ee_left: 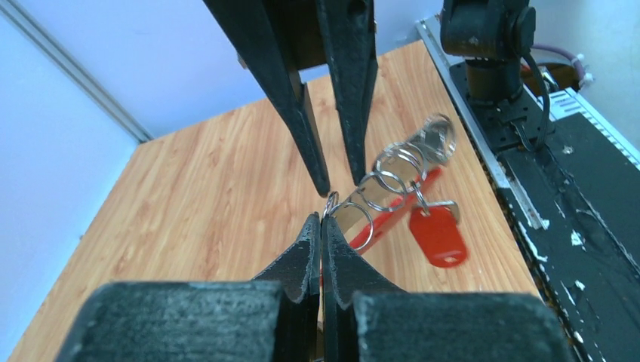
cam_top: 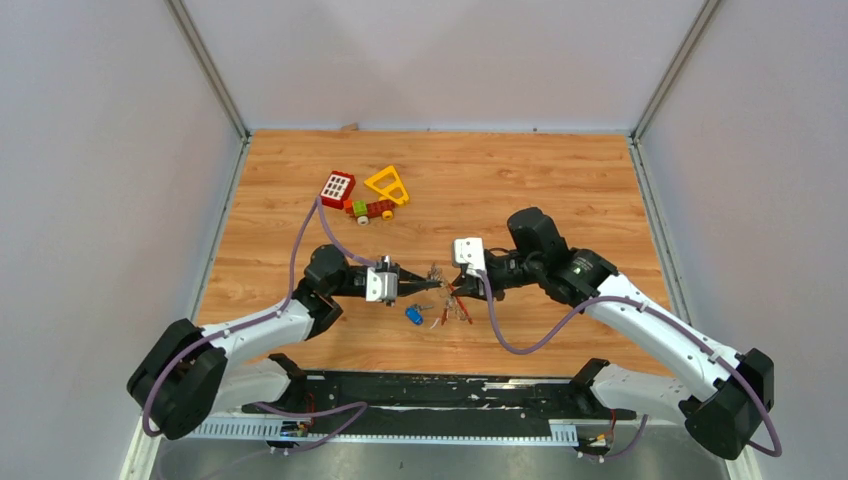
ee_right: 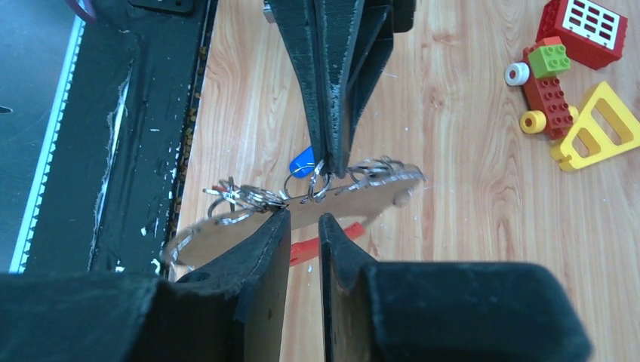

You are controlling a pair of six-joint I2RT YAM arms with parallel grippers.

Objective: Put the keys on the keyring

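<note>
you will find the left tool (ee_left: 321, 222) fully closed, its tips pinching one small ring at the end of the keyring (ee_left: 392, 170). the right tool (ee_right: 303, 219) faces it tip to tip; its jaws stand a narrow gap apart and grip nothing, with the pinched ring just beyond their tips. the keyring hangs between the two tools, near the front middle of the bench (cam_top: 560, 190). in the left wrist view its chain of silver rings (ee_left: 377, 181) runs away from the left tool, and the red key (ee_left: 438, 235) hangs off one of them. in the right wrist view the tan strap (ee_right: 362, 197) is blurred and lies across the frame just past the right tool's tips, with the red clip (ee_right: 355, 228) below it. the blue key (ee_right: 303, 161) shows just beside the left tool's tips; you cannot tell whether it is on a ring. the blocks (ee_right: 573, 45) sit well apart, toward the back of the bench.
</note>
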